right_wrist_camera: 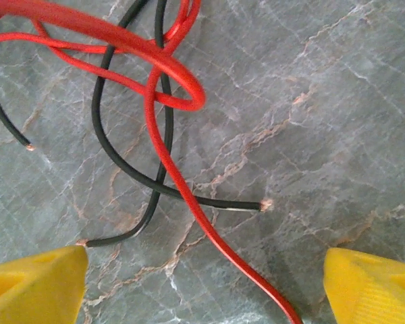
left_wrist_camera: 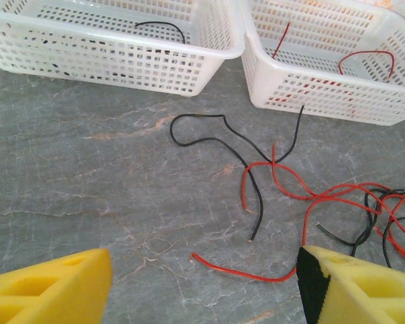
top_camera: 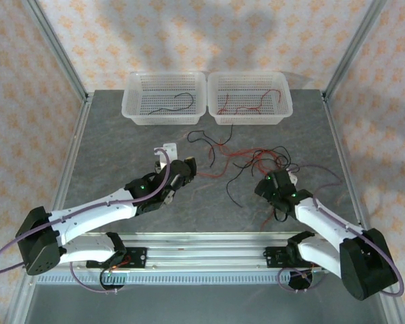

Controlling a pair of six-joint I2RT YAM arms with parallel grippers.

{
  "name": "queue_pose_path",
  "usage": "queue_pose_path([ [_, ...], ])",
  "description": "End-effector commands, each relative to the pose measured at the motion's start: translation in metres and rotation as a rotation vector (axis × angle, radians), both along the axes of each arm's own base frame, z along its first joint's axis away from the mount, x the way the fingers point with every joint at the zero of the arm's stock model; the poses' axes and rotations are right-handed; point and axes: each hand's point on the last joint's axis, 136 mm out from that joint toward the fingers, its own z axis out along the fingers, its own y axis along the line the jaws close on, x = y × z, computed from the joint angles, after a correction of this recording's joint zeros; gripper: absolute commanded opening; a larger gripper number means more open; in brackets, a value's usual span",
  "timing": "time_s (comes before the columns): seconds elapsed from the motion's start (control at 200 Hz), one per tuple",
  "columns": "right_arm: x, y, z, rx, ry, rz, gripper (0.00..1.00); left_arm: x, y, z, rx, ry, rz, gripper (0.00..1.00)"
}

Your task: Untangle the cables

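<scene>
Your left end effector point(left_wrist_camera: 204, 285) and right end effector point(right_wrist_camera: 206, 287) both sit spread wide, empty, over the cables point(top_camera: 262, 156).

A grey, marble-veined table point(top_camera: 115, 158) carries everything. Two white mesh baskets stand side by side at its far edge, the left basket point(top_camera: 163, 121) just beside the right basket point(top_camera: 250, 121). Loose red and black cables point(top_camera: 246, 156) lie tangled on the bare surface in front of them, toward the right.

Between the yellow fingers point(right_wrist_camera: 34, 283), red and black cables point(right_wrist_camera: 115, 32) cross a grey, pink-veined marbled table point(right_wrist_camera: 310, 101); beyond the jaws, white lattice baskets point(left_wrist_camera: 121, 57).
</scene>
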Motion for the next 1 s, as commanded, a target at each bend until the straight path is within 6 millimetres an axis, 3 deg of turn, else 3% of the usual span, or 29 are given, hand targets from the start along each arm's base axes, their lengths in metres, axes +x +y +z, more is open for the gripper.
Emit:
queue_pose_path([
  [0.0, 0.034, 0.044, 0.018, 0.185, -0.125, 0.053, 0.86, -0.003, 0.011, 0.008, 0.000, -0.005, 0.021, 0.74],
  [0.2, 0.057, 0.102, 0.028, 0.356, -0.146, 0.138, 0.80, -0.002, 0.021, 0.007, 0.015, -0.001, 0.045, 0.74],
  [0.481, 0.099, 0.185, 0.049, 0.376, -0.149, 0.290, 0.77, -0.003, 0.033, 0.004, 0.028, 0.001, 0.067, 0.74],
  [0.696, 0.121, 0.212, 0.055, 0.380, -0.152, 0.322, 0.75, -0.006, 0.042, 0.005, 0.030, -0.001, 0.080, 0.74],
  [0.996, 0.138, 0.241, 0.082, 0.410, -0.174, 0.356, 0.71, -0.007, 0.046, 0.006, 0.029, -0.003, 0.083, 0.74],
])
